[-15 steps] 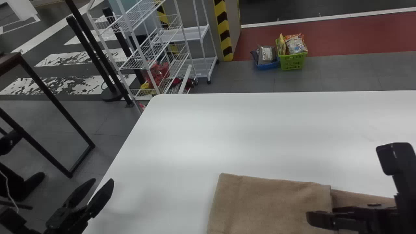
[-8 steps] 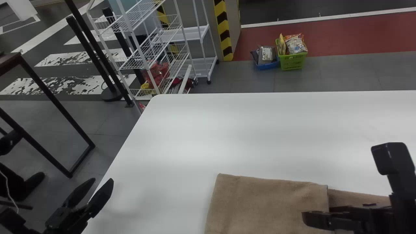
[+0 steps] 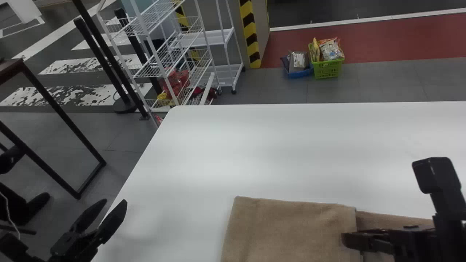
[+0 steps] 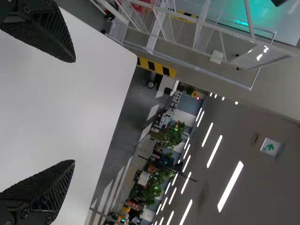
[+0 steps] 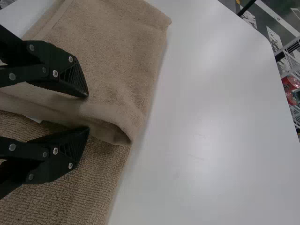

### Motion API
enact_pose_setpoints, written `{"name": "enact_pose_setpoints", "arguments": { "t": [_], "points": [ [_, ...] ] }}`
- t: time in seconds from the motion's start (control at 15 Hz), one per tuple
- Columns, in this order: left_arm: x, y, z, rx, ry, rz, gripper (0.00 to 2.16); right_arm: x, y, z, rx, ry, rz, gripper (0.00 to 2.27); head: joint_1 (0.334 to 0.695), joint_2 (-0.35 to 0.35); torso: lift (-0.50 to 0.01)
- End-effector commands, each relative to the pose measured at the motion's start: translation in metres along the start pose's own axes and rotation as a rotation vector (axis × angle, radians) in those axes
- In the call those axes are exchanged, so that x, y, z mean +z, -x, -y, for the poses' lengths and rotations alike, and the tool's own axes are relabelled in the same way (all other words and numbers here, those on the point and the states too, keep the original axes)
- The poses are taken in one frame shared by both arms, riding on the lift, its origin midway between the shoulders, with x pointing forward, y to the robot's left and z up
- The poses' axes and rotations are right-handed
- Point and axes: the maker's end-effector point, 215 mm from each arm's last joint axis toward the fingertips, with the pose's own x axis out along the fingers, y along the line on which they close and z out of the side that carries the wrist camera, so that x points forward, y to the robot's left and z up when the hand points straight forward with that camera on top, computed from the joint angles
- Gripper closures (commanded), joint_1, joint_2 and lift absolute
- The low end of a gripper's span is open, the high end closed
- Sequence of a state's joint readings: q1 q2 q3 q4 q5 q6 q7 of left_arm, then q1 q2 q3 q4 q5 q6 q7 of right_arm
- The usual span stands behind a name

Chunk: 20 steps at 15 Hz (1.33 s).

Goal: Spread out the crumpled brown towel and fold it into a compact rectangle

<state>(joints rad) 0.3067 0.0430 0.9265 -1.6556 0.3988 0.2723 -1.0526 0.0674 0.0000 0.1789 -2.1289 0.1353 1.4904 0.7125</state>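
Right pincer (image 5: 88, 112) closing, its parted fingers about the upper layer's border, presumably to square the fold of the brown towel (image 3: 291, 233), which lies well in from the table's (image 3: 291, 145) left edge (left pincer (image 3: 115, 201), released, idle beside it).

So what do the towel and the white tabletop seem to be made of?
The towel looks like matte terry cloth, perhaps cotton, given its fuzzy, partly ribbed surface. The white tabletop could be laminate or plastic, smooth and satiny, judging by its blurred highlights.
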Motion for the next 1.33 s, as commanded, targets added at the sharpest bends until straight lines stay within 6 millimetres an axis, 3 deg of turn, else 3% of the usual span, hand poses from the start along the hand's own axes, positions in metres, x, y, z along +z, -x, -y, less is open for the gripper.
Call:
{"name": "enact_pose_setpoints", "arguments": {
  "t": [0.0,0.07,0.4,0.47,0.53,0.6,0.73,0.93,1.0,1.13,1.2,1.27],
  "points": [
    [-0.0005,-0.0003,0.0001,0.0,-0.001,0.0,0.04,0.0005,-0.0006,0.0019,-0.002,-0.003,-0.001,1.14,0.695,0.35,-0.127],
    [-0.0009,-0.0013,0.0008,-0.002,0.002,0.0,0.04,0.0018,-0.0005,0.0027,-0.003,-0.002,0.002,1.24,0.695,0.35,-0.127],
    [-0.0024,-0.0009,0.0007,-0.002,0.003,-0.002,0.04,0.001,-0.0038,0.0082,-0.005,-0.012,-0.007,1.24,0.695,0.35,-0.127],
    [-0.0024,-0.0009,0.0007,-0.002,0.003,-0.002,0.04,0.0004,-0.0038,0.0075,-0.001,-0.015,-0.008,1.22,0.695,0.35,-0.127],
    [-0.0024,-0.0009,0.0007,-0.002,0.003,-0.002,0.04,0.0013,-0.0033,0.006,0.006,-0.017,-0.005,0.98,0.695,0.35,-0.127],
    [-0.0024,-0.0009,0.0007,-0.002,0.003,-0.002,0.04,0.0004,-0.0035,0.006,0.006,-0.018,-0.006,0.88,0.695,0.35,-0.127],
    [-0.0019,-0.0015,0.0008,-0.002,0.003,-0.001,0.04,0.0,-0.0041,0.0054,0.004,-0.015,-0.009,0.88,0.695,0.35,-0.127],
    [-0.003,-0.0008,0.0004,-0.001,0.004,-0.002,0.04,0.0028,-0.0037,0.0084,-0.004,-0.012,-0.007,1.01,0.695,0.35,-0.127],
    [-0.003,-0.0008,0.0004,-0.001,0.004,-0.002,0.04,0.0028,-0.0038,0.0098,-0.007,-0.014,-0.008,1.2,0.695,0.35,-0.127],
    [-0.003,-0.0008,0.0001,0.0,0.004,-0.002,0.04,0.0013,-0.005,0.01,-0.002,-0.018,-0.012,1.23,0.695,0.35,-0.127],
    [-0.003,-0.0008,0.0001,0.0,0.004,-0.002,0.04,0.0012,-0.0056,0.0091,0.005,-0.019,-0.011,1.47,0.695,0.35,-0.127],
    [-0.003,-0.0008,-0.0002,0.002,0.004,-0.002,0.04,0.0068,-0.0041,0.0107,0.007,-0.015,0.006,1.5,0.695,0.35,-0.127]
  ]
}}
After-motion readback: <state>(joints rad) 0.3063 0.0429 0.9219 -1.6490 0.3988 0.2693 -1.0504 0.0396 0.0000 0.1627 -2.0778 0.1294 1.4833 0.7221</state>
